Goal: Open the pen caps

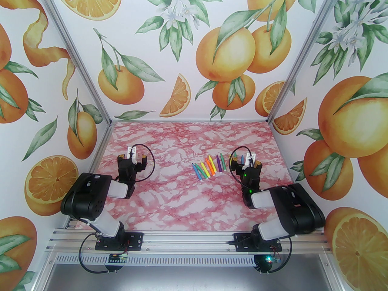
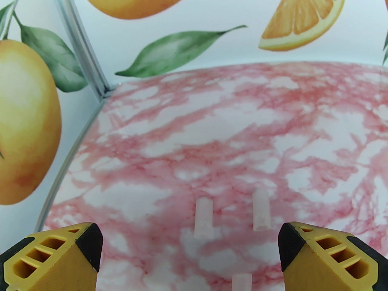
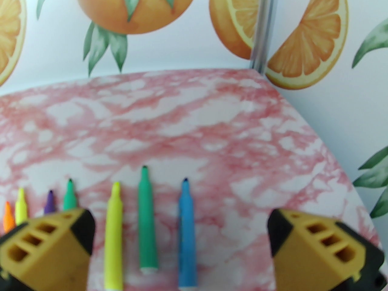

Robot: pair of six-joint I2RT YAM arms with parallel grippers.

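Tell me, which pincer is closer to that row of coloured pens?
Right. The right pincer is open at the right end of the row of pens, almost beside the last ones. The left pincer, also open, is far off to the row's left.

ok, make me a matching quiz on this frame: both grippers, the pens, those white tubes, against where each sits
Things:
1. left gripper
2. right gripper
3. pens
4. white tubes

Places:
A. lying in a row on the table
B. open, right beside the row
C. lying loose just ahead of 1
D. open, on the left side, away from the row

Pairs: 1-D, 2-B, 3-A, 4-C
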